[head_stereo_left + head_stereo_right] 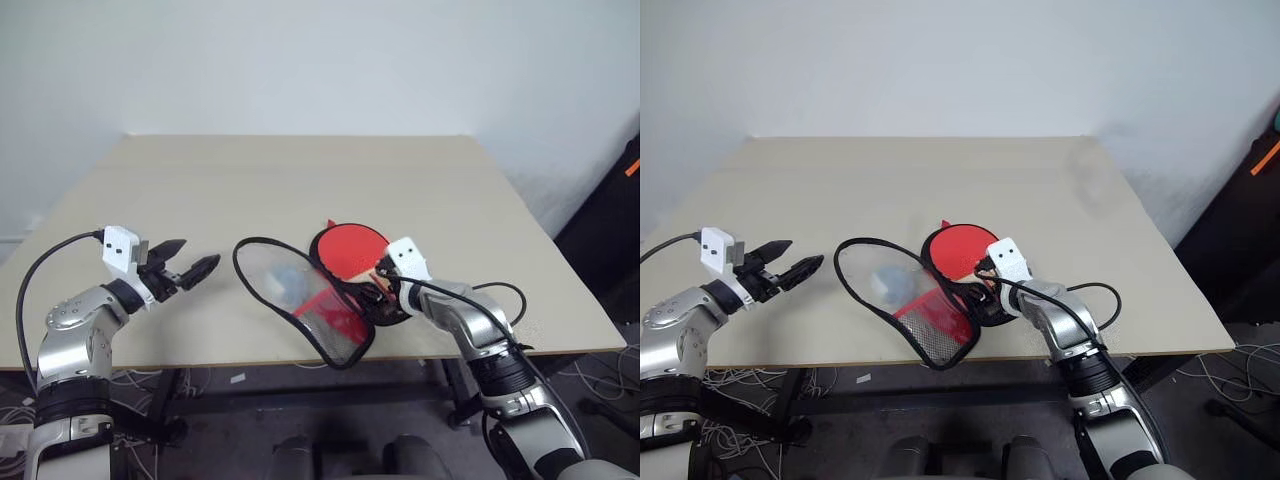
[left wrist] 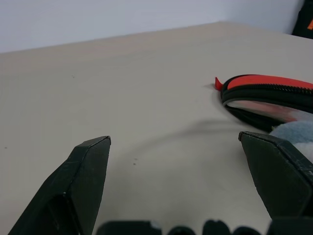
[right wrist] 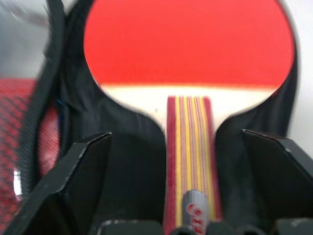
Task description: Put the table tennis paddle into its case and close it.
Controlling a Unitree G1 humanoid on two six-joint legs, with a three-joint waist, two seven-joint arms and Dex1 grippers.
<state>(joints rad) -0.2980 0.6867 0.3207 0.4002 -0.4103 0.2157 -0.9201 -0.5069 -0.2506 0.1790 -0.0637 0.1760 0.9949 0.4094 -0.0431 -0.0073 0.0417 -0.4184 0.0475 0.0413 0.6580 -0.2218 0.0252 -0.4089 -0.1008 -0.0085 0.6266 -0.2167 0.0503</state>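
While the paddle (image 3: 188, 44) lies in the open case (image 1: 300, 300), both tools, left (image 1: 190, 268) and right (image 3: 188, 161), stand open

Bare table (image 1: 300, 180) stretches wide behind and left of the open case (image 1: 300, 300), whose raised clear flap (image 1: 285, 290) stands between the two grippers.
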